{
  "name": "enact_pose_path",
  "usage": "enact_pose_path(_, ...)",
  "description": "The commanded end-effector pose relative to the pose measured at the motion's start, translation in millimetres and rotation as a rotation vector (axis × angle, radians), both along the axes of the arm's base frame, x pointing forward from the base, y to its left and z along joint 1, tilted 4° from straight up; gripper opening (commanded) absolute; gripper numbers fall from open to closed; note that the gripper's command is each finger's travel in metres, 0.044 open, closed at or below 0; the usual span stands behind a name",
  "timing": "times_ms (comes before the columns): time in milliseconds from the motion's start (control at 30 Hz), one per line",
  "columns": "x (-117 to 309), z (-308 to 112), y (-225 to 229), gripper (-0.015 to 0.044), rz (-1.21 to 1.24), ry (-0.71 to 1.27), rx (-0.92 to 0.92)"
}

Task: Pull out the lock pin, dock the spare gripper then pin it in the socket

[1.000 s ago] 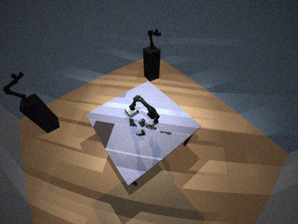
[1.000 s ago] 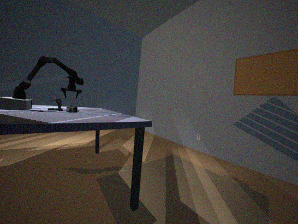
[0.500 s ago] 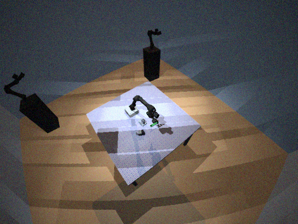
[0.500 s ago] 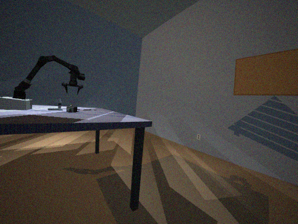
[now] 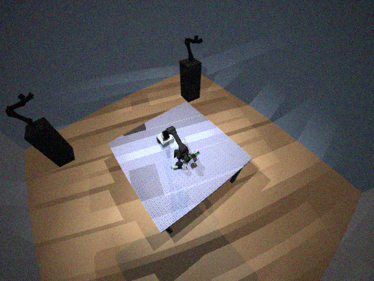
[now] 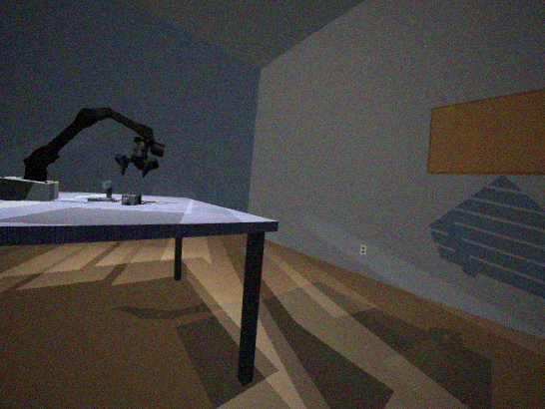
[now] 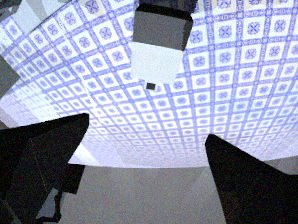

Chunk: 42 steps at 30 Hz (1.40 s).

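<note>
My gripper (image 6: 134, 174) (image 7: 149, 130) is open and empty, tilted and held above the table. A small grey-and-white block (image 7: 157, 60) (image 6: 131, 200) (image 5: 177, 167) with a dark tab stands below and ahead of the fingers, not touching them; it looks like the spare gripper's piece, but details are too small to be sure. An upright grey piece (image 6: 107, 190) on a flat base, likely the mount, stands beside it; the arm mostly hides it in the top view. The green holder (image 5: 195, 154) lies beside the arm. The lock pin cannot be made out clearly.
The patterned table (image 5: 144, 183) (image 6: 200, 214) carries everything. The arm's white base (image 5: 166, 140) (image 6: 45, 190) is at the table's other side. Two black pedestals (image 5: 190, 80) (image 5: 51, 142) with idle arms stand off the table. Shadows cross the scene.
</note>
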<state>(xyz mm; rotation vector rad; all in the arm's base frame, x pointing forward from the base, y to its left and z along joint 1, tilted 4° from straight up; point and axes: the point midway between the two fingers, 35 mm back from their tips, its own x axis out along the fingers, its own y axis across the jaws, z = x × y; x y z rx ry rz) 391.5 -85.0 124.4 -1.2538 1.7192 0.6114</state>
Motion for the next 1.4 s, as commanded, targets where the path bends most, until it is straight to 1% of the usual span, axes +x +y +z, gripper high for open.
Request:
enact_pose_path(0, 3, -10, 1, 0.044, 0.005, 0.001, -0.01)
enact_pose_path(300, 5, -65, -3, 0.044, 0.005, 0.001, -0.01)
enact_pose_path(1367, 9, -113, -6, 0.044, 0.005, 0.001, -0.01)
